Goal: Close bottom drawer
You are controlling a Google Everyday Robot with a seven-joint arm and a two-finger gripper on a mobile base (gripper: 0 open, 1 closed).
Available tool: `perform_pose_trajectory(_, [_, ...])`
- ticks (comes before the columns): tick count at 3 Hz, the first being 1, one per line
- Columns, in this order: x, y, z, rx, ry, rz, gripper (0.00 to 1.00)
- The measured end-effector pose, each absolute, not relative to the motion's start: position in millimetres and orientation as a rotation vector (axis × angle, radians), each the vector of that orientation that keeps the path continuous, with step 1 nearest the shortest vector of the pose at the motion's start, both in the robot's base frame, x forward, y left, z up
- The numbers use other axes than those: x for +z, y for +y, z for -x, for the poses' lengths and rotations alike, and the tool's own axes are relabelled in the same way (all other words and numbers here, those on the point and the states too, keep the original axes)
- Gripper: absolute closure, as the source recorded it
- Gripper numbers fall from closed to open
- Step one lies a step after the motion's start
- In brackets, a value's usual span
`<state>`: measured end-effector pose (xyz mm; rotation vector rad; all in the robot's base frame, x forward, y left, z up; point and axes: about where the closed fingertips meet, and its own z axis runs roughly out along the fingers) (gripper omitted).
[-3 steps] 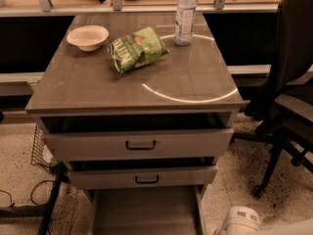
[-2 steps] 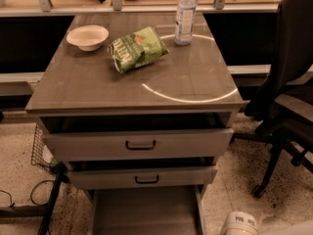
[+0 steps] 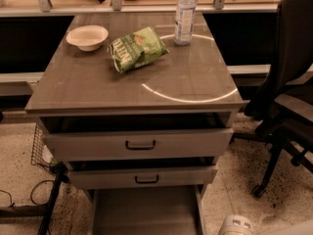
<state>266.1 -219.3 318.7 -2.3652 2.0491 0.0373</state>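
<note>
The bottom drawer point(image 3: 144, 212) of the grey cabinet stands pulled far out towards me. Its plain grey inner floor shows at the lower edge of the camera view, and its front and handle are cut off below the frame. The middle drawer point(image 3: 142, 176) and the top drawer point(image 3: 139, 143), each with a black handle, are pulled out a little. Only a white rounded part of my gripper point(image 3: 236, 225) shows, at the bottom right, just right of the open bottom drawer's side and apart from it.
On the cabinet top point(image 3: 98, 89) lie a white bowl point(image 3: 87, 36), a green snack bag point(image 3: 137, 49) and a water bottle point(image 3: 185, 14). A black office chair point(image 3: 288, 97) stands close on the right. A wire basket point(image 3: 40, 148) and cables point(image 3: 29, 195) are on the floor at the left.
The white part of my gripper has sunk slightly lower at the bottom right. The drawers and the things on top have not moved.
</note>
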Motion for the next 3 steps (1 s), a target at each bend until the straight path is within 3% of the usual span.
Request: perform_pose_trajectory(3, [192,-197,-222,0.304,2.036,2.290,1.00])
